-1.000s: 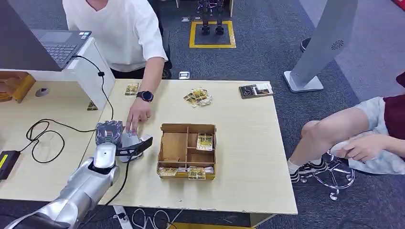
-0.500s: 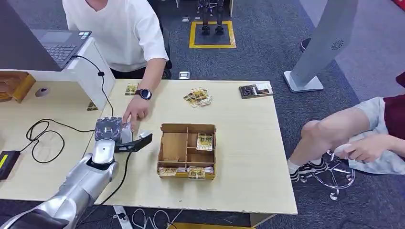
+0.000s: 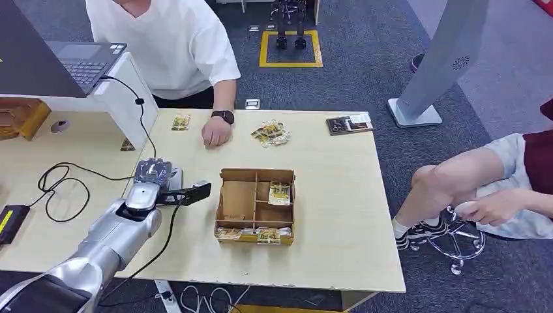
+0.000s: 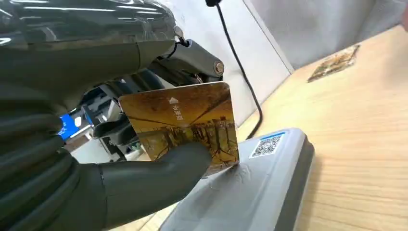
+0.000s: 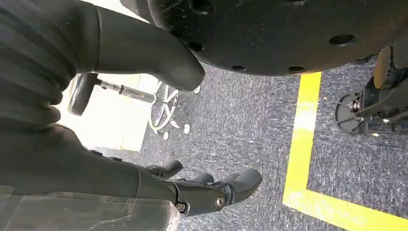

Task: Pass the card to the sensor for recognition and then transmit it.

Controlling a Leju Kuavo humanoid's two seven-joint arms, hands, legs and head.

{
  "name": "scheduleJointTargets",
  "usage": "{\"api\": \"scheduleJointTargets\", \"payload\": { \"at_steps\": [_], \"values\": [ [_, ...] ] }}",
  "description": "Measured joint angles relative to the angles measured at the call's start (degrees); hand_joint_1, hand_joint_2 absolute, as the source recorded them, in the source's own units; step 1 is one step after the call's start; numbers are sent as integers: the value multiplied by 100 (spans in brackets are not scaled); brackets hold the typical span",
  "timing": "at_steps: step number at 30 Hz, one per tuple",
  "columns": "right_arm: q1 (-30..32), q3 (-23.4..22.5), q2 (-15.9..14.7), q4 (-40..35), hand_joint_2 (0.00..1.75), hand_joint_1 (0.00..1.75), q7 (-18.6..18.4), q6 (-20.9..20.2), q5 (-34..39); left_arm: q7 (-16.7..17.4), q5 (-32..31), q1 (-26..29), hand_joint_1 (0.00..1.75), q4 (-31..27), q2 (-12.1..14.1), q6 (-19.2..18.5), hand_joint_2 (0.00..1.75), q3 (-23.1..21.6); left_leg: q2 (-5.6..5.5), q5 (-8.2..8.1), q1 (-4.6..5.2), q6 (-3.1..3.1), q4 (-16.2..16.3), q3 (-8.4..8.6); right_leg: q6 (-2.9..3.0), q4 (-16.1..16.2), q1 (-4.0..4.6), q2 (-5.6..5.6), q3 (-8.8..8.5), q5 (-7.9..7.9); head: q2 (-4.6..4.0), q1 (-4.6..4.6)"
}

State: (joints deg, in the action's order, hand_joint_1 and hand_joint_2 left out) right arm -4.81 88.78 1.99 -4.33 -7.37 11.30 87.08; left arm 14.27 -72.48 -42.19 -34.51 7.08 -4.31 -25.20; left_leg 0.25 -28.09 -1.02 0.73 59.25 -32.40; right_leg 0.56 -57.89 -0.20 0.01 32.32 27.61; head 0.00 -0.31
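Golden card (image 4: 185,122) pinched upright in left hand (image 4: 72,159), lower edge touching grey sensor (image 4: 260,187) near bench (image 3: 339,195) left edge, right hand (image 5: 159,187) empty, fingers loosely curled.

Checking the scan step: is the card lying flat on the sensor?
No. The left hand holds the card upright, edge at the sensor.

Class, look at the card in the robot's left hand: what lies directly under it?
Under the card lies the grey sensor, QR sticker showing. The left hand covers the card's lower edge and part of the sensor.
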Motion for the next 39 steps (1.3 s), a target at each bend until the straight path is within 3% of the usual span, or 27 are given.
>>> {"api": "scheduleJointTargets", "payload": {
  "at_steps": [10, 23, 28, 33, 39],
  "values": [
    [-3, 0, 0, 4, 175, 0, -28, -9, -2, -251, 472, -98, 175, 9, 109, -295, 175, -389, 0, 0, 0, 0, 0, 10, 0, -1, 0, -3, -11, 0, 0, 0],
    [-8, 0, 0, 4, 175, 0, -55, -9, 0, -227, 885, -106, 175, 20, 205, -260, 175, -686, 0, 1, 0, 1, -2, 22, 1, -5, 0, -3, -21, 0, 0, 0],
    [-8, 0, 0, 4, 175, 0, -59, -15, 0, -92, 918, -93, 175, 20, 210, -76, 175, -754, 0, 1, 0, 2, -2, 25, 1, -5, 0, -3, -24, 0, 0, 0],
    [-8, 0, 0, 4, 175, 0, -59, -13, 61, 455, 780, 86, 175, -9, 179, 950, 175, -760, 4, 1, 0, 3, -1, 26, 2, -6, 0, 3, -19, 0, 0, 0],
    [-7, 4, 0, 4, 175, 0, -59, 13, 79, 638, 559, 590, 175, -365, 127, 2479, 175, -570, 4, 2, 0, 3, -1, 6, 2, -6, 0, 4, 1, 0, 0, 0]
  ]
}}
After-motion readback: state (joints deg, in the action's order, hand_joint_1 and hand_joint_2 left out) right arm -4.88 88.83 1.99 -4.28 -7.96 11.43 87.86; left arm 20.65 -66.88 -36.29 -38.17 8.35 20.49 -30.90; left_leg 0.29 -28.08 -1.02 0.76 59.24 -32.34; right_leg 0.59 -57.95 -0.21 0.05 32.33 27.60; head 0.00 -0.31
